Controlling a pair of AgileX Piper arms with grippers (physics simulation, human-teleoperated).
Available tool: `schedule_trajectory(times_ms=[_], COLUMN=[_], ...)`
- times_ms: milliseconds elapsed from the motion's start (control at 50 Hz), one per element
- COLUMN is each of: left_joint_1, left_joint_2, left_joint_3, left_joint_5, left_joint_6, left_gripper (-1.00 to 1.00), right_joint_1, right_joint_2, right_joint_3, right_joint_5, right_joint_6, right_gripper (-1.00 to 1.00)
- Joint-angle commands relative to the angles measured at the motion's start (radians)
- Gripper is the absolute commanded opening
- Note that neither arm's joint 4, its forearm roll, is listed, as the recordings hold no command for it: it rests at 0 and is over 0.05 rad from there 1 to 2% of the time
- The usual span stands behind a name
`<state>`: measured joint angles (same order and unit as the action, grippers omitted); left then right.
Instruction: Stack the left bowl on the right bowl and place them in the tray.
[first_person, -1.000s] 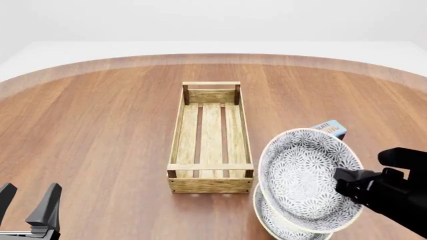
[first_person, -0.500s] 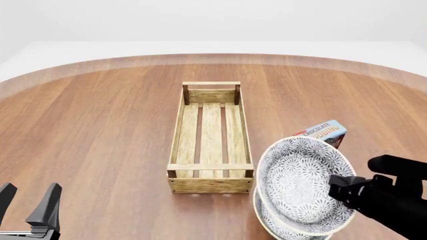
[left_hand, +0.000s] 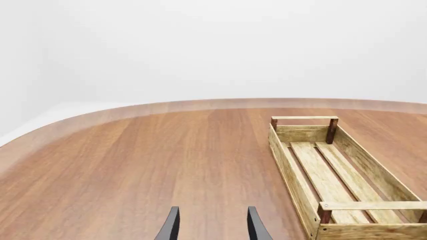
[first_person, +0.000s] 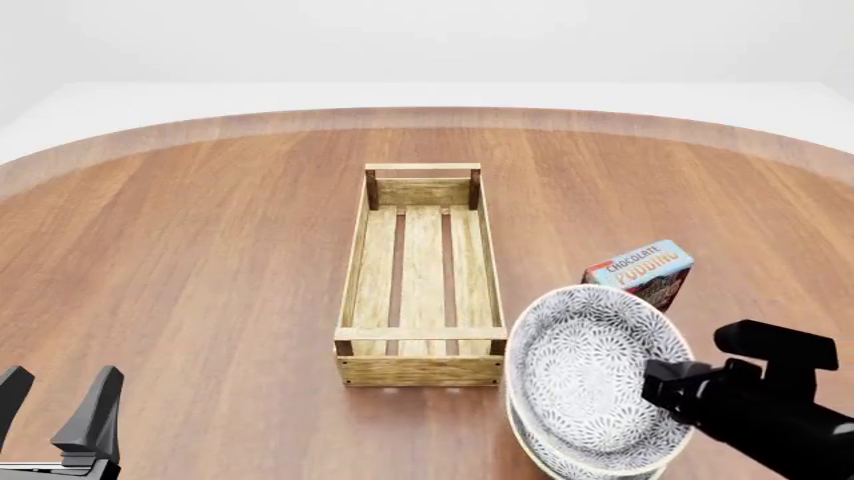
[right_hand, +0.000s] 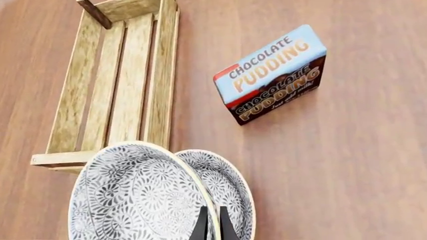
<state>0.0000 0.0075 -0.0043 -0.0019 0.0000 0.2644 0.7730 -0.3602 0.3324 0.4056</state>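
Note:
My right gripper (first_person: 657, 386) is shut on the rim of a grey-patterned bowl (first_person: 587, 372), holding it tilted on edge. In the right wrist view the fingers (right_hand: 202, 226) pinch that bowl's (right_hand: 137, 200) rim. A second, matching bowl (first_person: 539, 448) rests on the table right beneath it, partly covered, and shows beside it in the wrist view (right_hand: 230, 187). The tray (first_person: 355, 270), a long light-wood crate with nothing in it, lies just left of both bowls (right_hand: 163, 85). My left gripper (first_person: 54, 400) stands open at the near left, far from the bowls (left_hand: 212, 226).
A chocolate pudding box (first_person: 642, 271) lies on the table just behind the bowls, right of the tray (right_hand: 272, 74). The tray's near left rail (left_hand: 293, 177) shows in the left wrist view. The round wooden table's far edge (first_person: 427, 115) curves behind.
The right gripper has lowered the held bowl toward the bowl on the table, uncovering the pudding box behind it. The left arm has not moved.

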Motion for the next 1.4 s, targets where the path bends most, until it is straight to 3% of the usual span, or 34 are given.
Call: schedule_trajectory(times_ms=[20,1100,1400], left_joint_1=[0.0,0.0,0.0], left_joint_2=[0.0,0.0,0.0], left_joint_3=[0.0,0.0,0.0], left_joint_5=[0.0,0.0,0.0], left_joint_6=[0.0,0.0,0.0], left_gripper=[1.0,1.0,1.0], right_joint_1=[0.007,-0.051,-0.015], right_joint_2=[0.025,0.079,0.133], right_joint_3=[0.032,0.081,0.105], right_joint_5=[-0.052,-0.129,-0.19], right_joint_6=[0.02,0.023,0.04], right_gripper=[-1.0,-1.0,-1.0])
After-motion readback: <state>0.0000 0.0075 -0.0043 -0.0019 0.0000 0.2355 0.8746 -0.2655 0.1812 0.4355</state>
